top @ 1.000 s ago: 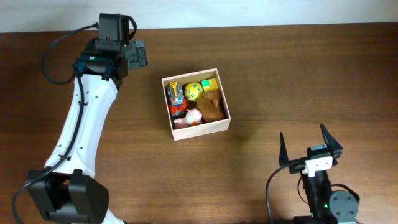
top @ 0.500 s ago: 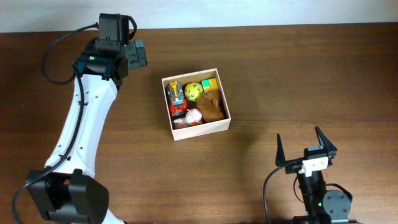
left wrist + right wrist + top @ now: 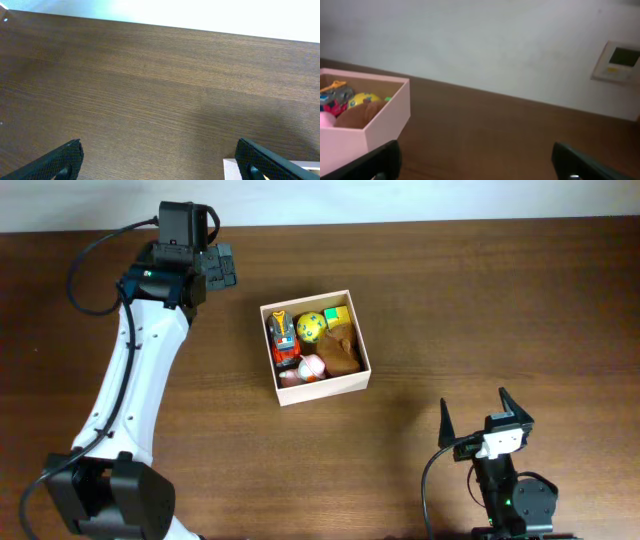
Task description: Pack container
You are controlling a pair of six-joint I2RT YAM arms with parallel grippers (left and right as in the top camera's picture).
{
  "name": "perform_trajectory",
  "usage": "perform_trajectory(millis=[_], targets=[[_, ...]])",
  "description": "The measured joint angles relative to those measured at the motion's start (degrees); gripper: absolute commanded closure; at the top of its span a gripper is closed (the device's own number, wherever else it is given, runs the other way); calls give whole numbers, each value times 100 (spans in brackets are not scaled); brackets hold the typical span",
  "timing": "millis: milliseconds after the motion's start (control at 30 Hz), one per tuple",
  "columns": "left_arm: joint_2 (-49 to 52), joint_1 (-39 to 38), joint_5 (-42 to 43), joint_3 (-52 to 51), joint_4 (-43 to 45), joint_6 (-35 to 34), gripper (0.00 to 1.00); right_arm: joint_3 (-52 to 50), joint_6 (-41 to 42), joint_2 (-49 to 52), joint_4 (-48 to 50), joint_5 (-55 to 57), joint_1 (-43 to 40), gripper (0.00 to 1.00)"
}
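While both gape empty, the left gripper (image 3: 222, 270) reaches far and the right gripper (image 3: 473, 409) sits tucked close.

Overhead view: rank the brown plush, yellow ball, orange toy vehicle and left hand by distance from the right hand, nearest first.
From the right hand:
1. Brown plush, right side of the container.
2. Yellow ball, its far middle.
3. Orange toy vehicle, its left side.
4. Left hand, far left, beyond the container.

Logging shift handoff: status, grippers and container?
Left gripper open, empty. Right gripper open, empty. Container holds toys, both arms clear of it. Nothing in the way.
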Motion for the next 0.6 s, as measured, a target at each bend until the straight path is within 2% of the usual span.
perform_trajectory(millis=[600], targets=[[0, 0, 2, 0, -2, 0, 1, -7, 7, 2, -398, 0, 0, 1]])
